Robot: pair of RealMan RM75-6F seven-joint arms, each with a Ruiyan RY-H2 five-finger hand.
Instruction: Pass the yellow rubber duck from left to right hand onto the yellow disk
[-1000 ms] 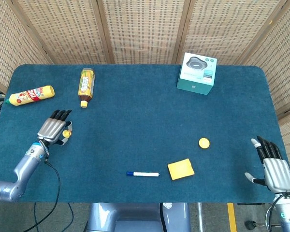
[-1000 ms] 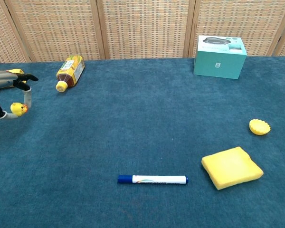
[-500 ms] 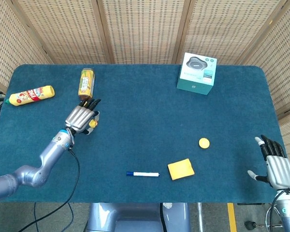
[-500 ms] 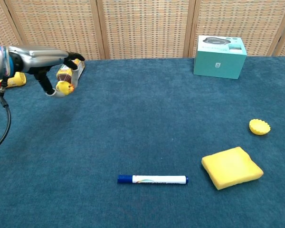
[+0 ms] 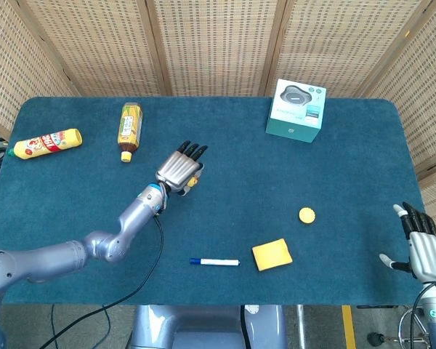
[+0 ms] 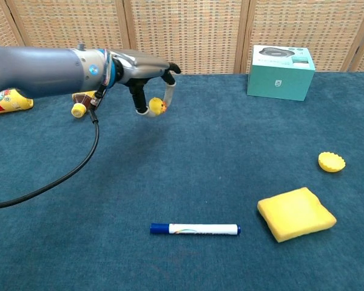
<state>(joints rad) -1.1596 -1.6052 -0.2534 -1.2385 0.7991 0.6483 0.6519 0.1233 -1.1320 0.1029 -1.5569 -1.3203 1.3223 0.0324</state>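
The left hand [image 6: 147, 71] hung above the blue bench [image 5: 225, 156], reaching in from the left side toward the middle, and it pinched the small yellow duck [image 6: 156, 107] between thumb and a finger, the duck clear of the cloth below it. Behind and to the left of that hand lay a tea bottle [image 5: 129, 127], and further out toward the left edge a yellow sauce bottle [image 5: 46, 142] (both on their sides). Ahead of the hand to the right the cloth lay bare as far as the yellow disk [image 5: 307, 214], which sat well apart from the duck. Near the disk, toward the front edge, rested a yellow sponge [image 5: 272, 254], and left of that a blue-capped marker [image 5: 214, 261], both closer to the front edge than the left hand. A teal box [image 5: 296, 110] stood near the back edge, right of the hand. The right hand [image 5: 425, 251] waited over the bench's right front corner, fingers spread and holding nothing, well away from the disk.
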